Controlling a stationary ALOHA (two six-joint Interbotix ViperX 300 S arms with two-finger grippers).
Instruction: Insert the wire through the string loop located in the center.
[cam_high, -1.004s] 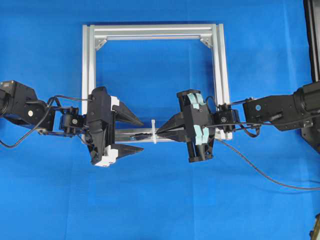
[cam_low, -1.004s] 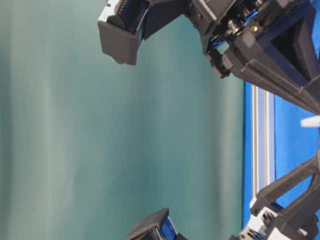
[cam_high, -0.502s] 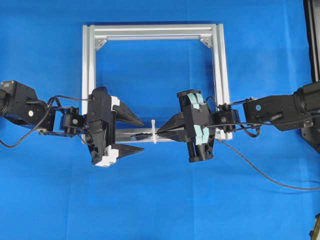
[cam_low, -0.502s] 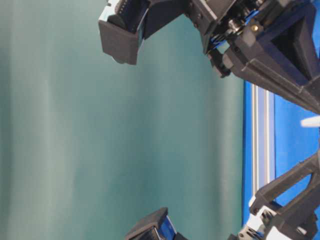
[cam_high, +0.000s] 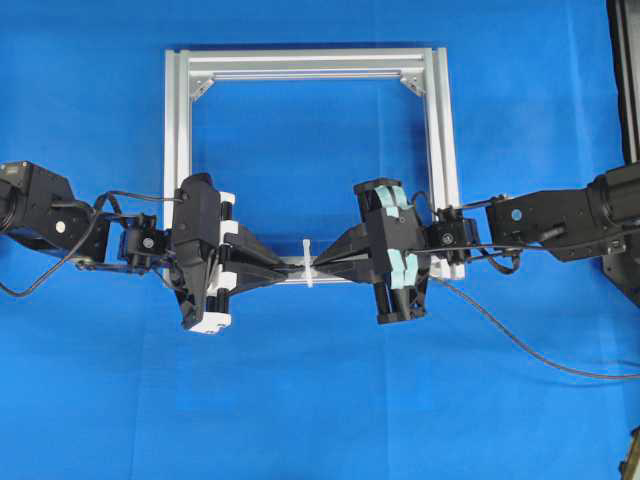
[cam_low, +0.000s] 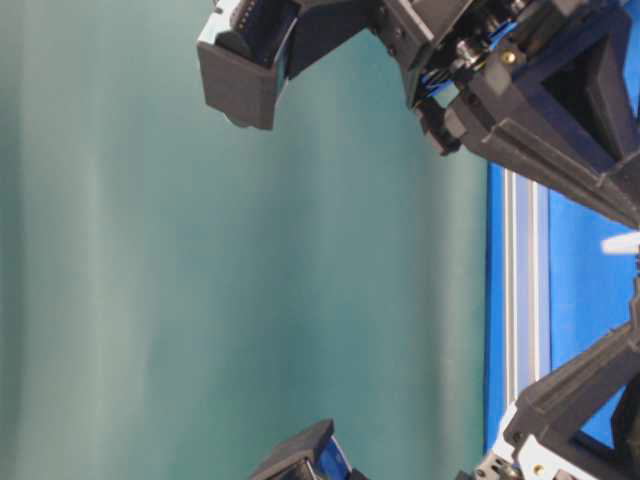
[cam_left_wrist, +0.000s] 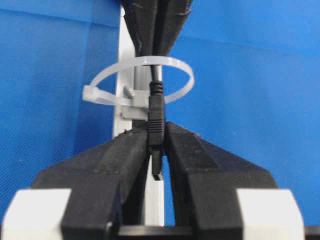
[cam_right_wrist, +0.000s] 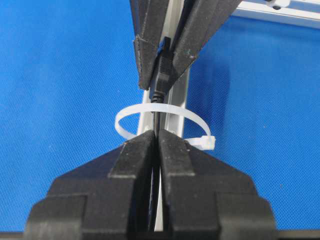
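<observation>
The white string loop (cam_high: 307, 262) stands on the front bar of the aluminium frame (cam_high: 305, 62). The black wire (cam_right_wrist: 157, 106) runs through the loop (cam_left_wrist: 186, 76). Its plug (cam_left_wrist: 156, 117) sits on the left side, and my left gripper (cam_left_wrist: 156, 134) is shut on it. On the right side of the loop (cam_right_wrist: 123, 118), my right gripper (cam_right_wrist: 156, 136) is shut on the cable. From overhead, the left gripper (cam_high: 291, 272) and right gripper (cam_high: 319, 268) meet tip to tip at the loop. The wire's slack (cam_high: 520, 343) trails off to the lower right.
The frame's side bars (cam_high: 441, 150) flank both arms on the blue cloth. A dark stand (cam_high: 625, 80) rises at the right edge. In the table-level view the frame bar (cam_low: 522, 290) and the loop's white tail (cam_low: 622, 243) show between the two arms.
My left gripper's jaws, wide open around the plug in the earlier frames, have closed on it. The right gripper and the loop have not moved.
</observation>
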